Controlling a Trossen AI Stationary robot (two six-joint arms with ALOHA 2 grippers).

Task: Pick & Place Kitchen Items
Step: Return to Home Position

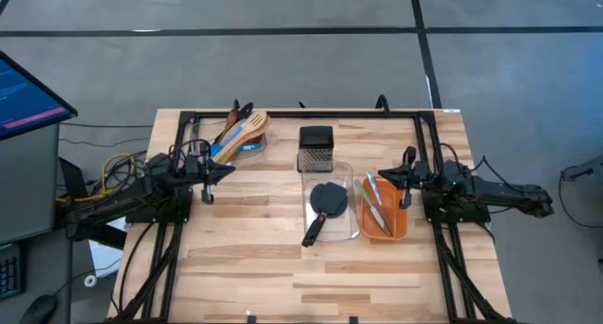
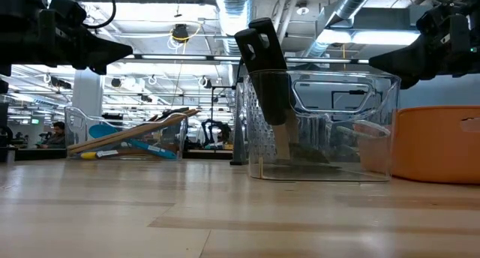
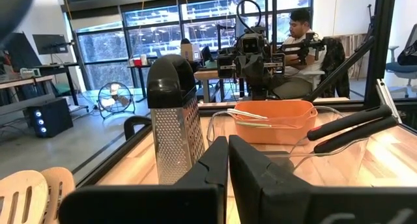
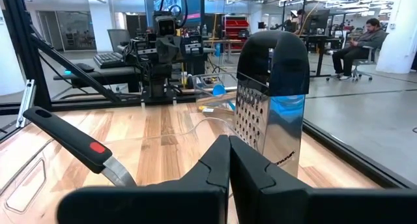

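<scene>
A steel box grater (image 1: pixel 317 147) with a black handle stands upright on the table at the far middle. Just in front of it, a clear bin (image 1: pixel 350 187) holds a black turner (image 1: pixel 329 200), its handle leaning out over the near rim. An orange bin (image 1: pixel 400 225) to the right holds slim pale utensils (image 1: pixel 377 203). Another clear bin (image 1: pixel 252 153) at the far left holds wooden spatulas (image 1: pixel 247 128) and a blue spoon. My left gripper (image 1: pixel 226 170) hovers shut beside that bin. My right gripper (image 1: pixel 384 176) hovers shut at the orange bin's far end. Both point level toward the table's middle.
A black frame rail (image 1: pixel 301 115) runs along the table's far edge and down both sides. The near half of the wooden table (image 1: pixel 301 277) is bare. A monitor (image 1: pixel 28 93) stands off the table's left. People sit at desks in the room beyond (image 3: pixel 300 35).
</scene>
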